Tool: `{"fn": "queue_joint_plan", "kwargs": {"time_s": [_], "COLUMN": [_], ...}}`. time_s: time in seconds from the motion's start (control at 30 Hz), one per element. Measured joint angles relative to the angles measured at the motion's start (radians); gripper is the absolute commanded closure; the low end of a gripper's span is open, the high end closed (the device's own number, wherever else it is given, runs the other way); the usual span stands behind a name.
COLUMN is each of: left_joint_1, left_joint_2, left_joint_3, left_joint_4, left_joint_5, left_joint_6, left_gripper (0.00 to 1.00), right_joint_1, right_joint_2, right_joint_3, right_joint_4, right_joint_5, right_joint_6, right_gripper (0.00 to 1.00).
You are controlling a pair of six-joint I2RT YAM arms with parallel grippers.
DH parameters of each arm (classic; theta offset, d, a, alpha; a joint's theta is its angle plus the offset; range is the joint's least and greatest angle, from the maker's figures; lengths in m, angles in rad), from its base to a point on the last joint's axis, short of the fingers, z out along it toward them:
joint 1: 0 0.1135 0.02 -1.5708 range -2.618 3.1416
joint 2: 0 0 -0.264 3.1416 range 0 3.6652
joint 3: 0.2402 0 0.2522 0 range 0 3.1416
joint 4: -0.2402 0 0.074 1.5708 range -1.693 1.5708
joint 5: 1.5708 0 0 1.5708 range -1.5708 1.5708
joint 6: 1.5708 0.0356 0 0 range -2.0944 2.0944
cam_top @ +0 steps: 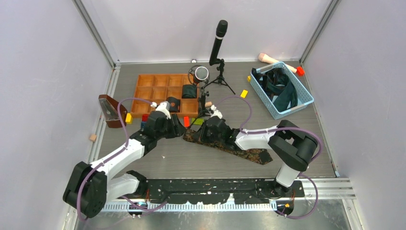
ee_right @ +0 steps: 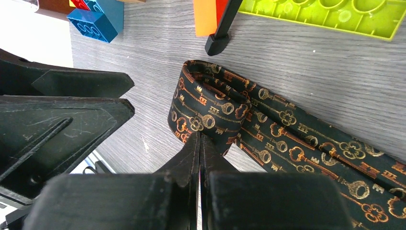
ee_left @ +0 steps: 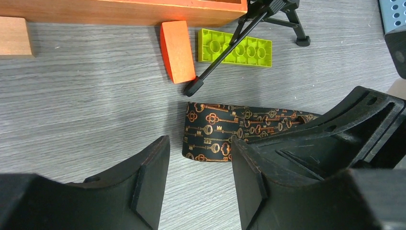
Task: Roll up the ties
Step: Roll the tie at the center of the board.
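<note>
The right gripper [ee_right: 200, 139] is shut at the tie [ee_right: 210, 108]'s folded end, the left gripper [ee_left: 198, 146] half open and empty — that first curl wants rolling tight and square.

An orange block [ee_left: 177, 51] lies just beside a lime brick [ee_left: 235, 47], near a wooden tray [cam_top: 158, 86].

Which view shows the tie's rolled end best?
The right wrist view: the rolled end fills the centre, its fold clear. The left wrist view shows it partly behind the fingers. The top view shows only a small dark strip.
</note>
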Motion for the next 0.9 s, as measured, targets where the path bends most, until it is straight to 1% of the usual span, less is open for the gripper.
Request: {"fn": "queue_joint_plan", "kwargs": {"time_s": [0.13,0.27,0.63,0.9], "left_joint_1": [0.0,0.0,0.0,0.0], "left_joint_2": [0.035,0.058,0.136,0.235], "left_joint_3": [-0.003,-0.003,-0.007,-0.014], "left_joint_4": [0.024,0.048,0.115,0.168], "left_joint_5": [0.018,0.042,0.139,0.176], "left_joint_6": [0.0,0.004,0.033,0.041], "left_gripper": [0.47,0.42,0.33,0.31], "right_joint_1": [0.0,0.0,0.0,0.0], "right_joint_2": [0.004,0.004,0.004,0.004], "right_joint_3": [0.001,0.007,0.011,0.011], "right_joint_4": [-0.004,-0.029,-0.075,-0.079], "right_joint_5": [0.002,0.011,0.036,0.041], "right_joint_6": [0.005,0.007,0.007,0.007], "right_gripper": [1.0,1.0,1.0,1.0]}}
